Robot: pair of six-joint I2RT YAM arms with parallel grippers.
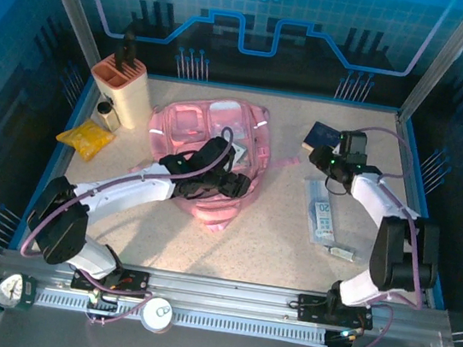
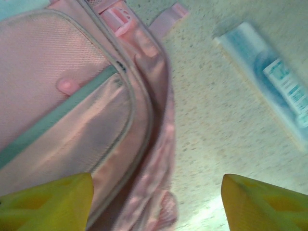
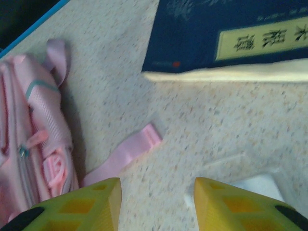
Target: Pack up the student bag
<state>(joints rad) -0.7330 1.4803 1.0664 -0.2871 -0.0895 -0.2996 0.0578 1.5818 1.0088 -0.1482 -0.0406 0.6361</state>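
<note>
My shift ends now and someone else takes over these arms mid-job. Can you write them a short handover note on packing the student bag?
Left gripper: open, empty, over the edge of the student bag.
Right gripper: open, empty, above the table near the dark blue book.
Things: the bag lies mid-table. The book and a clear packet are to its right, and a yellow packet and a beige holder to its left, all outside the bag.
Done: nothing visibly packed.
Left: get the loose items into the bag. I cannot tell whether it is unzipped.
</note>
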